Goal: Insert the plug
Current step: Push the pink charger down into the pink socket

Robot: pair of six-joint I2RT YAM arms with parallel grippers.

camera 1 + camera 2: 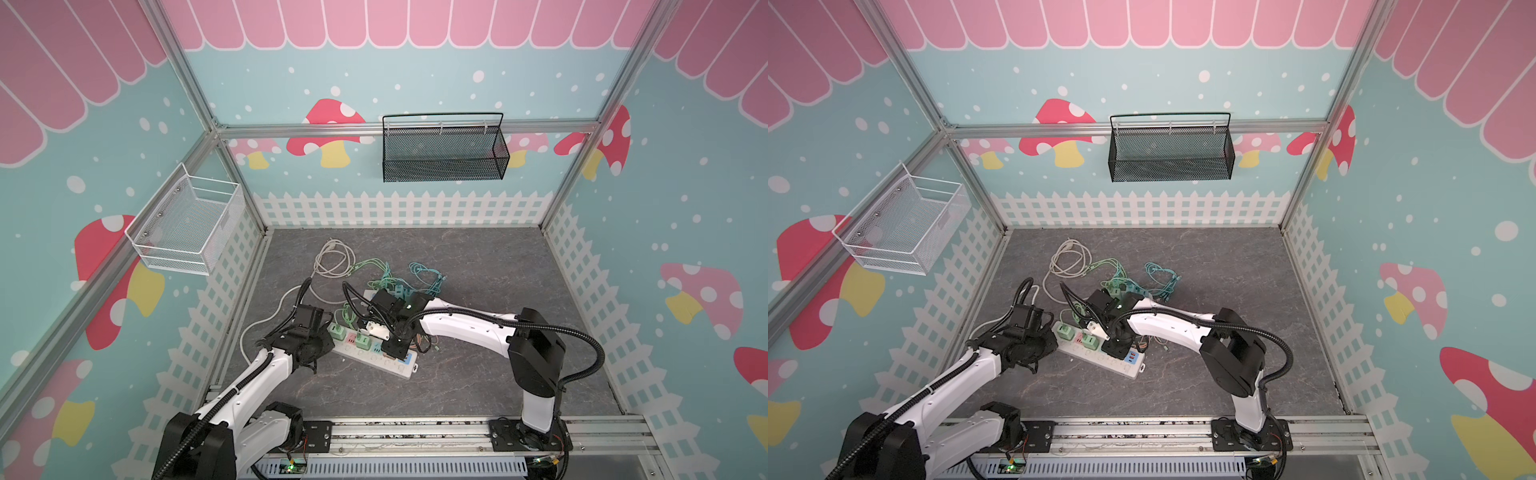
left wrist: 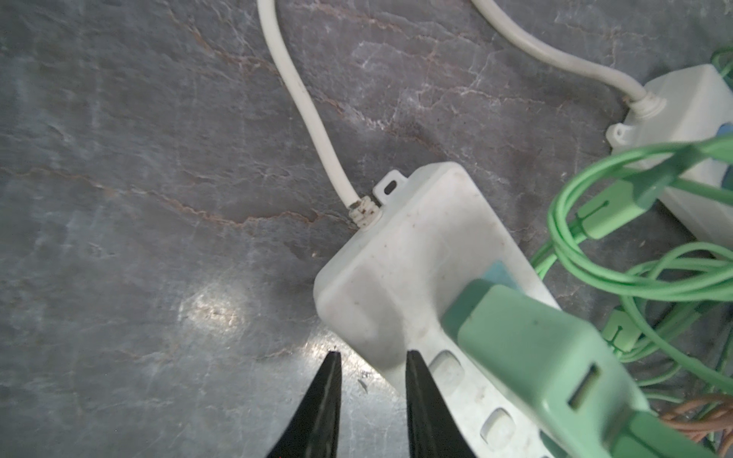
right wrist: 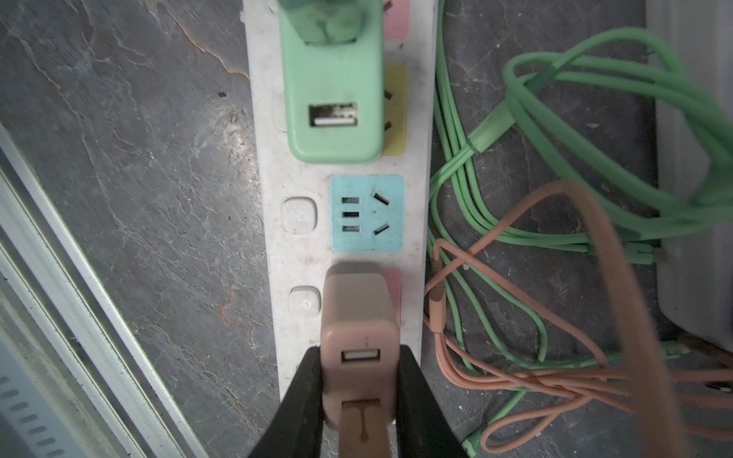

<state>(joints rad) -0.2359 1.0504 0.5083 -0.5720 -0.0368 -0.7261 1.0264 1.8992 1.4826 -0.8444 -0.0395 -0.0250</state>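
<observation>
A pinkish-brown plug [image 3: 359, 313] with a USB port stands on the pink socket [image 3: 393, 283] of the white power strip [image 3: 269, 238]. Its prongs are hidden. My right gripper [image 3: 361, 351] is shut on the plug's two sides. In both top views that gripper [image 1: 395, 348] hides most of the plug. The blue socket [image 3: 367, 214] beside it is empty, and a green adapter [image 3: 333, 99] sits in the socket beyond. My left gripper [image 2: 373, 354] hovers at the strip's cord end [image 2: 408, 253]. Its jaws stand a little apart with nothing gripped, and one finger [image 2: 420, 388] overlaps the strip's edge.
A second white power strip [image 2: 694, 131] lies close behind. Green cables [image 2: 595, 257] and an orange cable [image 3: 515, 376] tangle beside the strip. Teal cables [image 1: 428, 274] and a white cord coil [image 1: 332, 259] lie farther back. A black mesh basket [image 1: 442, 151] and a white wire basket [image 1: 187, 226] hang on the walls.
</observation>
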